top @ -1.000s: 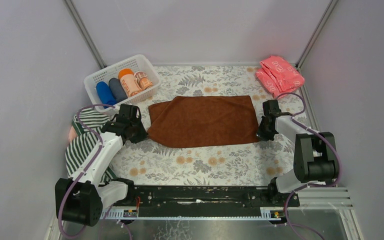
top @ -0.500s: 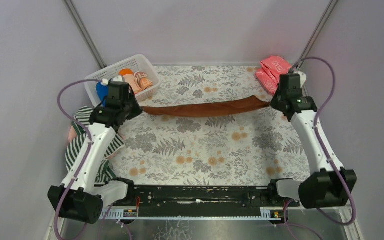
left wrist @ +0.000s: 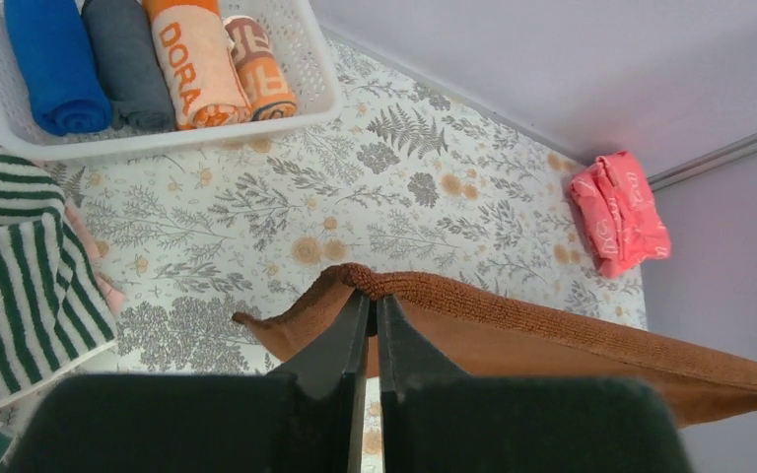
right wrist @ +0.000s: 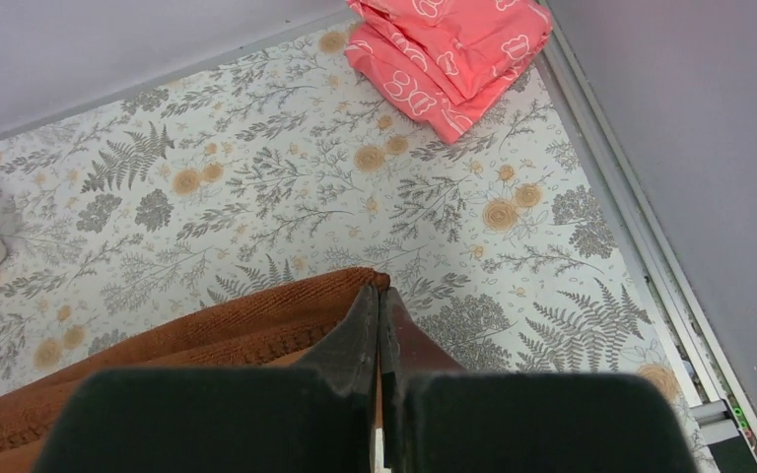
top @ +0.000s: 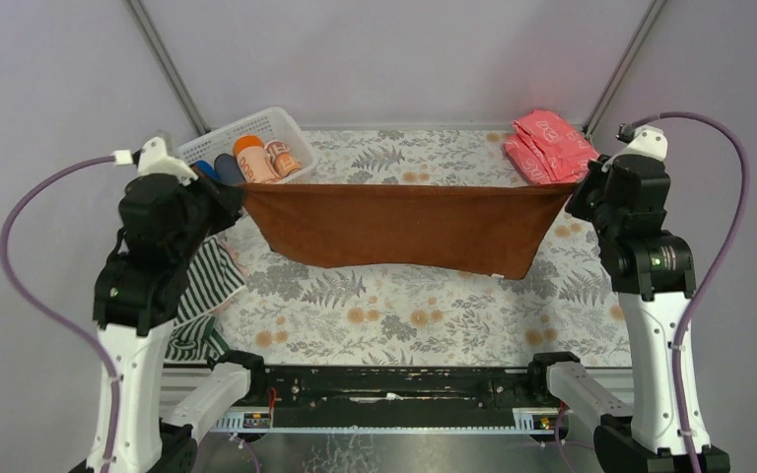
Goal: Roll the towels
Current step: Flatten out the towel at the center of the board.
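Note:
The rust-brown towel [top: 404,227] hangs stretched in the air above the flowered table, held by its two upper corners. My left gripper [top: 241,193] is shut on its left corner, and the left wrist view shows the jaws [left wrist: 373,298] pinching the brown hem [left wrist: 552,335]. My right gripper [top: 574,193] is shut on the right corner, its tips [right wrist: 379,292] closed over the brown cloth [right wrist: 207,335]. The striped towel [top: 195,294] lies crumpled at the table's left edge under my left arm. A pale pink towel's edge [left wrist: 106,288] peeks from beneath it.
A white basket [top: 189,154] at the back left holds several rolled towels, blue, grey and orange. Coral-pink folded cloths [top: 550,146] lie in the back right corner. Grey walls and metal frame rails close in the table on three sides.
Both arms have risen and spread apart. The brown towel went from lying flat on the table to hanging taut between the two grippers.

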`<state>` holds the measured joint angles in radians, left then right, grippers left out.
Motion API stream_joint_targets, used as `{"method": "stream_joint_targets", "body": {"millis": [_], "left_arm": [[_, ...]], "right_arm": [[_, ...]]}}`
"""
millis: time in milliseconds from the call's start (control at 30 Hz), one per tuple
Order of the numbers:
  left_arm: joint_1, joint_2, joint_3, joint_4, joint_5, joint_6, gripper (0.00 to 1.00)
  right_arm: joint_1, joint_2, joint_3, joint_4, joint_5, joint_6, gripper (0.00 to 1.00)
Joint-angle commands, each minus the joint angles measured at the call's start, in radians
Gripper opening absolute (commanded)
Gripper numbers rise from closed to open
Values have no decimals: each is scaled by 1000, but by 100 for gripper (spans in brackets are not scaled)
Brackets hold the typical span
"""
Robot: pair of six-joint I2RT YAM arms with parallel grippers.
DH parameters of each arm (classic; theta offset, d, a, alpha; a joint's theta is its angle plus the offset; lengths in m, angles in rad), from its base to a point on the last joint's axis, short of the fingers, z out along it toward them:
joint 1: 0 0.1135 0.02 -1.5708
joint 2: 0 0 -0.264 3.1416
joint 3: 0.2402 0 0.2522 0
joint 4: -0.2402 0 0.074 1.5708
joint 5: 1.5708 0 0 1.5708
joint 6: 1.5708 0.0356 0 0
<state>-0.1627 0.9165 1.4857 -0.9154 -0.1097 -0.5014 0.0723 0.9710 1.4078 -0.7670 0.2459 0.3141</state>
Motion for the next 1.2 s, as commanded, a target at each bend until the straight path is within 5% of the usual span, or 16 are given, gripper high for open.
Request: {"method": "stream_joint_targets", "body": {"millis": [0, 233, 433, 700, 900, 1167], "left_arm": [[6, -45, 16, -125, -17, -11, 0], [7, -40, -246, -21, 27, -76, 0], [6, 139, -408, 215, 14, -145, 0], [8, 530, -308, 460, -55, -190, 0], [10, 748, -192, 518, -39, -149, 0], [42, 850, -154, 529, -13, -129, 0]], "right_arm": [[2, -39, 35, -96, -25, -32, 0], [3, -1, -105, -24, -50, 6, 0], [2, 177, -236, 211, 0, 47, 0], [-30, 525, -187, 521, 47, 5, 0], [-83, 720, -116, 586, -9, 5, 0], [-117, 842, -49, 546, -91, 13, 0]]}}
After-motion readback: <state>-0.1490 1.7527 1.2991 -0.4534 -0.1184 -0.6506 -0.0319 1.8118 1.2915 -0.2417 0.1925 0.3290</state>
